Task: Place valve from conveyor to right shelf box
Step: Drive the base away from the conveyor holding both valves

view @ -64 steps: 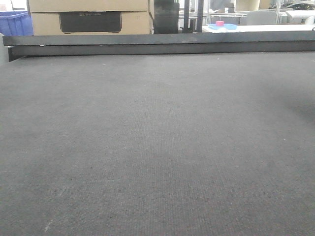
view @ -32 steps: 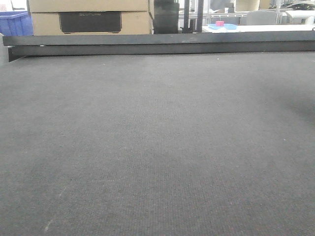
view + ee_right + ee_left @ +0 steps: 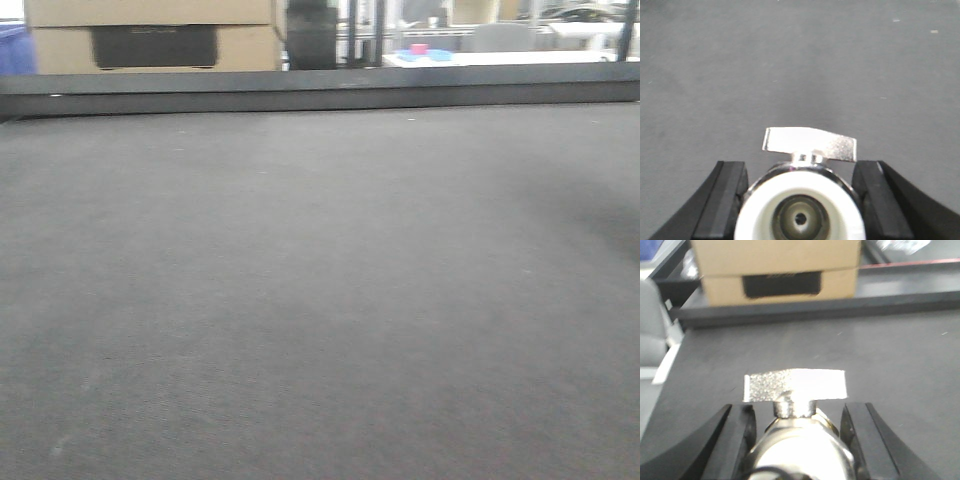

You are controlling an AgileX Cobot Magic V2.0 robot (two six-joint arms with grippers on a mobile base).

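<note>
Both grippers loaded — the view starts to swing.

In the front view the cardboard box [image 3: 150, 30] and the black rail [image 3: 320, 95] have slid to the left compared with half a second ago, and the picture is smeared. I judge that the robot is turning away from the belt [image 3: 320, 300], probably toward the shelf: picking is done, carrying begins. The right gripper [image 3: 800, 170] is closed as far as the valve [image 3: 800, 185] allows. Its fingers [image 3: 725, 195] press on both sides, the white end faces the camera, and the lever [image 3: 810, 145] sits just ahead of the fingertips. The left gripper [image 3: 797, 412] clamps a second valve [image 3: 800, 445] the same way — though this view is blurred, so contact there is less sure.
</note>
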